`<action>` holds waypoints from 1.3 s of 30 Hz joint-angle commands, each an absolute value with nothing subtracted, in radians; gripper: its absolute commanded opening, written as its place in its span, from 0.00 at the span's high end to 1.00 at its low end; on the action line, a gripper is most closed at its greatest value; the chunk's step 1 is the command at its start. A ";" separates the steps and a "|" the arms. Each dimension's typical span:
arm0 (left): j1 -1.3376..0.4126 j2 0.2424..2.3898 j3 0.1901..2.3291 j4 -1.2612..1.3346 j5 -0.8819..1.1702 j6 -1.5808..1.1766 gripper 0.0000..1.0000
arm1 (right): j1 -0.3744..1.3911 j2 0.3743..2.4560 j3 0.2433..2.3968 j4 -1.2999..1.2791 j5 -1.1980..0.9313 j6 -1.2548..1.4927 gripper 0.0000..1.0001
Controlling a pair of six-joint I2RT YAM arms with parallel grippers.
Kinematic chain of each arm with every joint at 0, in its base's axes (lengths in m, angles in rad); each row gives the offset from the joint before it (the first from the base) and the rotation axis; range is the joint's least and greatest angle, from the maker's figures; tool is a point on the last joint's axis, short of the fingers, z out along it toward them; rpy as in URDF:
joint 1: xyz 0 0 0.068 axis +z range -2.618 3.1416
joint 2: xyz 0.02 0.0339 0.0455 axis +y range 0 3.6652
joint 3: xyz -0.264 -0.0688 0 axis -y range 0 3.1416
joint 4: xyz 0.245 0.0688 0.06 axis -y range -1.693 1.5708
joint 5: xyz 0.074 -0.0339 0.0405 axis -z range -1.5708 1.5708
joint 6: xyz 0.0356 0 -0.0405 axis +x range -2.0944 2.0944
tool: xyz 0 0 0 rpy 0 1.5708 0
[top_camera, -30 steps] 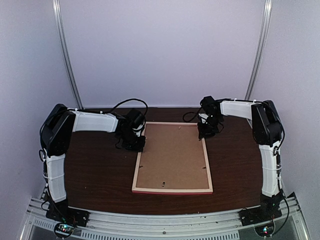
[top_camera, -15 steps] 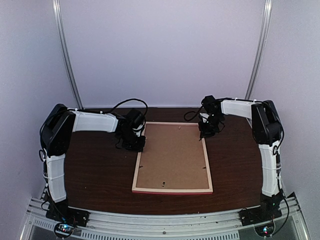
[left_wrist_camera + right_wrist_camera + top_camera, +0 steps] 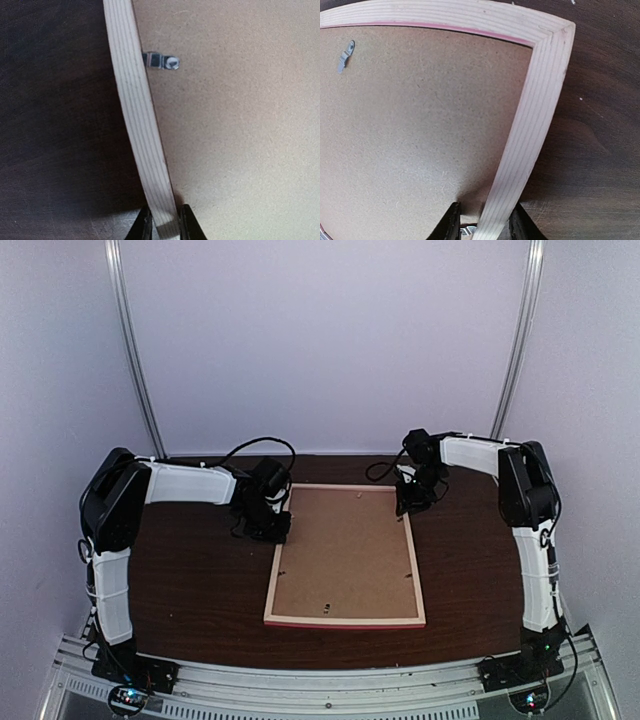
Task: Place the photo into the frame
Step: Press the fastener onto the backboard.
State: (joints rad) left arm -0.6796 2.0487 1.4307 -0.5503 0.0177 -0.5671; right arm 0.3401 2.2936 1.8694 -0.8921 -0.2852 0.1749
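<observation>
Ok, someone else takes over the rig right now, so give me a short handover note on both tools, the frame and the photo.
Left tool: shut on the left rail of the frame, one finger on each side.
Right tool: open, straddling the right rail near the far right corner, with a gap on the inner side.
Frame: flat on the table, back side up, with the brown backing board seated in it.
Photo: not visible in any view; whether it lies under the board cannot be told.
Left to do: confirm the photo is inside and check that the retaining tabs hold the board.
</observation>
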 commanded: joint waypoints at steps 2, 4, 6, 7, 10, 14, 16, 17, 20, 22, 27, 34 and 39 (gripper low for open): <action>-0.683 2.065 1.432 -0.554 0.028 -0.511 0.85 | 0.351 2.367 1.862 -0.938 -0.274 0.140 0.69; -0.683 2.065 1.433 -0.555 0.027 -0.511 0.85 | 0.353 2.367 1.862 -0.958 -0.251 0.110 0.70; -0.683 2.065 1.434 -0.553 0.025 -0.511 0.85 | 0.359 2.366 1.866 -0.980 -0.239 0.076 0.71; -0.683 2.066 1.434 -0.553 0.025 -0.511 0.85 | 0.362 2.367 1.869 -0.992 -0.232 0.059 0.71; -0.683 2.066 1.434 -0.554 0.023 -0.509 0.85 | 0.367 2.368 1.874 -1.022 -0.217 0.021 0.71; -0.683 2.068 1.435 -0.556 0.022 -0.509 0.85 | 0.367 2.380 1.885 -1.057 -0.214 -0.026 0.72; -0.683 2.069 1.436 -0.557 0.021 -0.509 0.85 | 0.368 2.385 1.892 -1.075 -0.214 -0.048 0.73; -0.683 2.069 1.437 -0.557 0.020 -0.509 0.85 | 0.368 2.385 1.893 -1.081 -0.213 -0.058 0.73; -0.683 2.069 1.439 -0.557 0.018 -0.509 0.85 | 0.369 2.384 1.894 -1.093 -0.214 -0.087 0.73; -0.683 2.071 1.441 -0.558 0.016 -0.509 0.85 | 0.368 2.387 1.896 -1.101 -0.226 -0.106 0.73; -0.683 2.071 1.443 -0.564 0.015 -0.508 0.85 | 0.368 2.388 1.899 -1.127 -0.245 -0.173 0.71; -0.683 2.072 1.447 -0.568 0.015 -0.508 0.85 | 0.366 2.404 1.923 -1.160 -0.244 -0.241 0.67; -0.683 2.071 1.449 -0.571 0.014 -0.508 0.85 | 0.342 2.410 1.942 -1.147 -0.263 -0.207 0.67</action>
